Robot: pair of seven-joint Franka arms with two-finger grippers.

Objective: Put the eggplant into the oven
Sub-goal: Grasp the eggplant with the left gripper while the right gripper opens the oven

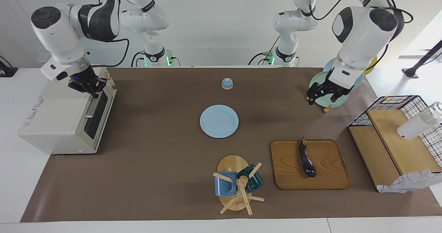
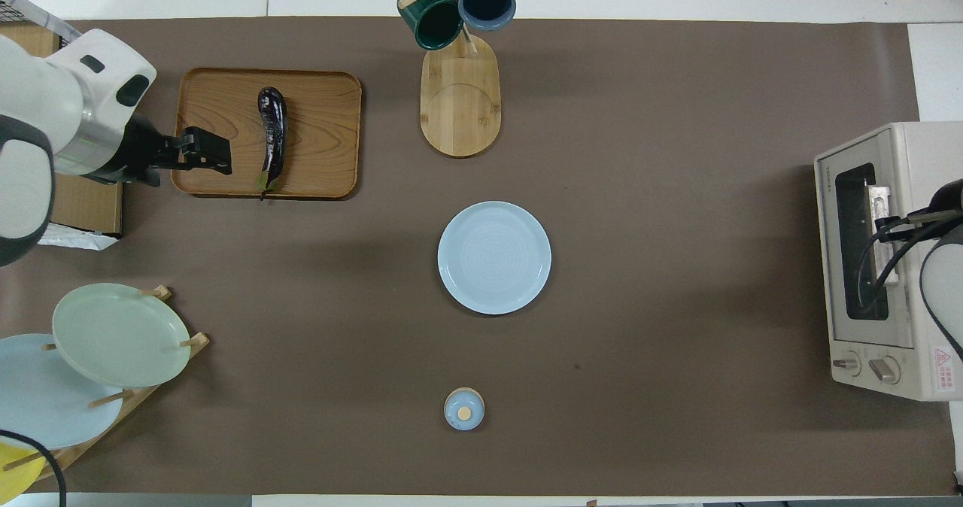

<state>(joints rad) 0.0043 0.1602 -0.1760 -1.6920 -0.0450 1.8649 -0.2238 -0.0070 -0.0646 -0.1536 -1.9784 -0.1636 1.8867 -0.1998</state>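
Observation:
The dark purple eggplant (image 1: pixel 307 158) (image 2: pixel 271 137) lies on a wooden tray (image 1: pixel 331 177) (image 2: pixel 323 101), stem end toward the robots. The cream-white oven (image 1: pixel 58 119) (image 2: pixel 925 153) stands at the right arm's end of the table, its dark glass door (image 1: pixel 97 113) (image 2: pixel 854 244) closed. My right gripper (image 1: pixel 90 87) (image 2: pixel 891 221) is at the top of the door by the metal handle; its grip is hidden. My left gripper (image 1: pixel 323 100) (image 2: pixel 224 155) hangs open and empty in the air, over the mat by the tray edge nearest the left arm's end.
A light blue plate (image 1: pixel 219 121) (image 2: pixel 494 257) lies mid-table, with a small blue bell (image 1: pixel 227 83) (image 2: pixel 464 408) nearer to the robots. A mug tree (image 1: pixel 238 184) (image 2: pixel 459 101) stands beside the tray. A plate rack (image 1: pixel 317 82) (image 2: pixel 120 334) and a wire basket with wooden boards (image 1: pixel 397 139) are at the left arm's end.

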